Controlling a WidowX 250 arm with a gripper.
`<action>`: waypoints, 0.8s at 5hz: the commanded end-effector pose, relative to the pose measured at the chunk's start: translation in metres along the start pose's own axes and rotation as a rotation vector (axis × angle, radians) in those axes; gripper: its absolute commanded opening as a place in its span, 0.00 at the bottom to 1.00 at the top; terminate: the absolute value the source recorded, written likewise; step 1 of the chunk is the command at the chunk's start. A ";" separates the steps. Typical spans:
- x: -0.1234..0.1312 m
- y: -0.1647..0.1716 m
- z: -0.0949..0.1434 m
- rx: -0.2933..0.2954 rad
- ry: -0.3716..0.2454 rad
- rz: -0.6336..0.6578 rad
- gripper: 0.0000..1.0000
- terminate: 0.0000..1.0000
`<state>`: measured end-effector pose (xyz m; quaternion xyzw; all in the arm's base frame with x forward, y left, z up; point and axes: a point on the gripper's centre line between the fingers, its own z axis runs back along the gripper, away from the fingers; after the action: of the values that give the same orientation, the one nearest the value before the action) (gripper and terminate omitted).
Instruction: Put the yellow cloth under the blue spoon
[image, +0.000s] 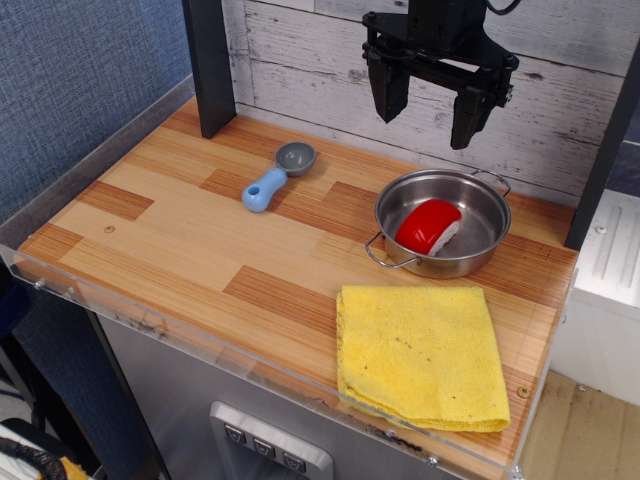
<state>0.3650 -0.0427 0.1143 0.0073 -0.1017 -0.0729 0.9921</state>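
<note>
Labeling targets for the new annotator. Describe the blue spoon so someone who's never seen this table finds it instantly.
Start at the wooden tabletop and look toward its back edge, left of the steel pot that holds a red object. The blue spoon lies flat there, apart from everything else. It is the only small scoop: stubby light-blue handle, round grey bowl, unlike the big yellow cloth at the front right.

My arm: cut off by the top edge above my gripper (430, 100).
Red object (428, 226) in steel pot (443, 222): underside hidden by the pot wall; identity unclear.
Yellow cloth (420, 352) specks: too small to identify.
</note>
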 end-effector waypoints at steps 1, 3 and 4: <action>0.000 0.000 0.000 0.000 0.000 0.000 1.00 0.00; -0.034 -0.015 -0.006 0.021 0.021 -0.050 1.00 0.00; -0.052 -0.032 -0.008 0.009 0.026 -0.090 1.00 0.00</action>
<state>0.3059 -0.0680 0.0777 0.0189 -0.0608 -0.1185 0.9909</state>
